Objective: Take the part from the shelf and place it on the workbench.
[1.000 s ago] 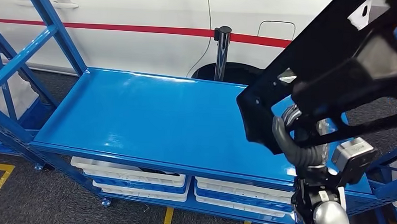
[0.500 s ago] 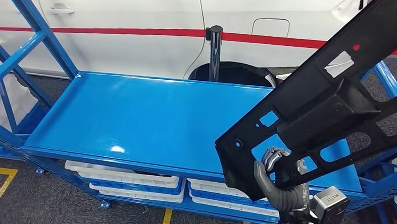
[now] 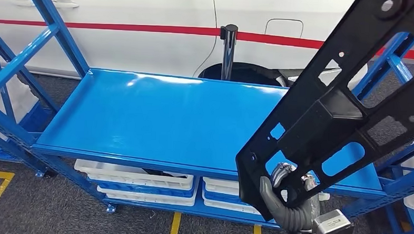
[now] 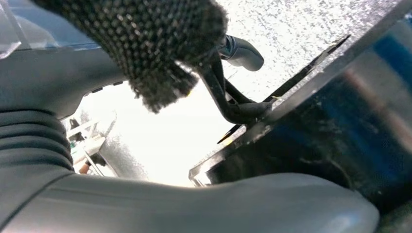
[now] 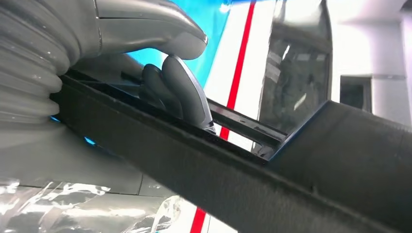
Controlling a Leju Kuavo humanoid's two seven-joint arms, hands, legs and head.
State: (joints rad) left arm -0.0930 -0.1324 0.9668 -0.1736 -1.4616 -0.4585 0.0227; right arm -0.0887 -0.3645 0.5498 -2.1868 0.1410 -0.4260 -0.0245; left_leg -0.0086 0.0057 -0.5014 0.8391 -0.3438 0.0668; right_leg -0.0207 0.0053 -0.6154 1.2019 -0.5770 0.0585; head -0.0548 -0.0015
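- Part (image 3: 347,110), a long black panel with cut-outs, slants across the right of the head view, raised above the right end of the blue workbench (image 3: 157,120), its lower corner over the front edge.
- White trays (image 3: 139,180) sit on the lower level under the workbench top; their contents cannot be made out.
- Behind the workbench stands a white car (image 3: 144,45), and a black post (image 3: 229,49) with a red belt in front of it.
- Right hand (image 3: 288,197) grips the part's lower end from beneath, fingers through a cut-out.
- Left wrist view adds the left hand (image 4: 233,97), open and empty.
- Right wrist view shows the thumb (image 5: 145,24) above the panel's bar and fingers (image 5: 180,92) curled over it.
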